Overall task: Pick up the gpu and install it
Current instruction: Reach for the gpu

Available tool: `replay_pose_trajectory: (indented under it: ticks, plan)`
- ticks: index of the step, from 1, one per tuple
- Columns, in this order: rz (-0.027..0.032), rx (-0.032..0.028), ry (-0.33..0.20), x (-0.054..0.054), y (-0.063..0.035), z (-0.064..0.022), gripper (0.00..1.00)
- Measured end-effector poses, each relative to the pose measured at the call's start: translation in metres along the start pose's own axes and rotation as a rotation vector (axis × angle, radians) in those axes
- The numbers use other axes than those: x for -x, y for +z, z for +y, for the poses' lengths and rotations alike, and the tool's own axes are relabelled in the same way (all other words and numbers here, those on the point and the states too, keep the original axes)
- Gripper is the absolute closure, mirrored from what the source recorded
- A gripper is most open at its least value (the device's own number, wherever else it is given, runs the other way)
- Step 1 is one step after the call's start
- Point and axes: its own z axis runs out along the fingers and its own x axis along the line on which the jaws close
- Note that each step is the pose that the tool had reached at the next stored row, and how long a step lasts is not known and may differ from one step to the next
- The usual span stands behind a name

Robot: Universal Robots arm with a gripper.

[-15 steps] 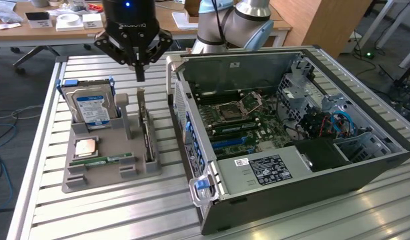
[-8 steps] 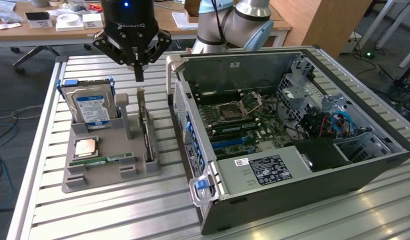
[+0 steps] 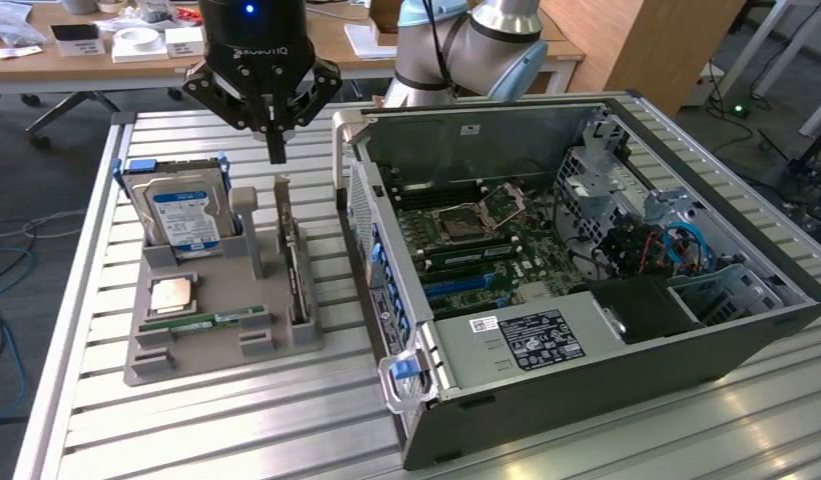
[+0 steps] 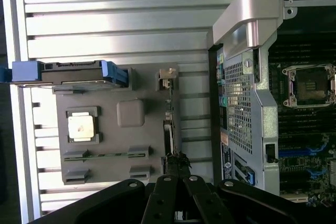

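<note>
The gpu (image 3: 291, 262) is a thin dark card with a silver end bracket, standing on edge in a slot of the grey holder (image 3: 223, 352). My gripper (image 3: 277, 148) hangs shut above the card's near half, apart from it, with nothing between its fingers. In the wrist view the gpu (image 4: 168, 109) appears edge-on as a narrow strip, and my gripper (image 4: 177, 162) sits over one end of it. The open computer case (image 3: 453, 380) lies on the exterior view's right, its motherboard (image 3: 484, 245) exposed.
The holder also carries a blue-framed hard drive (image 3: 183, 212), a processor chip (image 3: 170, 293) and a green RAM stick (image 3: 203, 322). All rest on a ribbed metal table (image 3: 183, 430). The case wall (image 4: 247, 108) stands close beside the holder. Desks and chairs lie behind.
</note>
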Motion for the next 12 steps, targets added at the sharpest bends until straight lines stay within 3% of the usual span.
replay_pose_trajectory:
  ticks: [12]
  plan:
    - [-0.0003,-0.0034,0.0,0.0004,-0.0002,-0.0056,0.89]
